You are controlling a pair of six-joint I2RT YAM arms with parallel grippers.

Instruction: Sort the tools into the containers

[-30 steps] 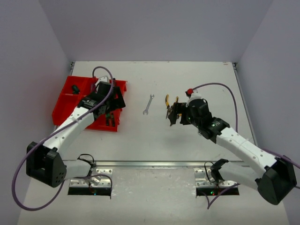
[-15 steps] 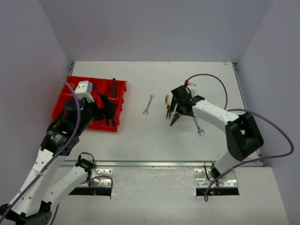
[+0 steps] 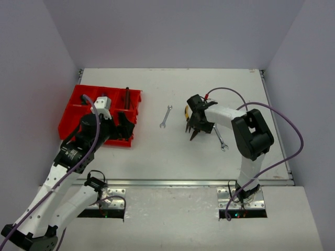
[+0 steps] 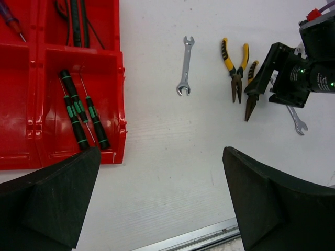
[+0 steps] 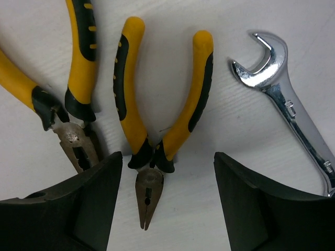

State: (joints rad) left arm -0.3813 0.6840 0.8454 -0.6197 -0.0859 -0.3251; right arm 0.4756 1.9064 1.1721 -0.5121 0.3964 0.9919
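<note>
Right wrist: yellow-handled pliers lie between the spread fingers of the right claw.

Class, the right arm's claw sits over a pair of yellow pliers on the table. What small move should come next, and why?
Probably close the right claw on the pliers. Its fingers straddle the pliers near the joint with nothing gripped yet, and the wrench lies outside them; the second pliers sits close to one finger, so close gently.
</note>
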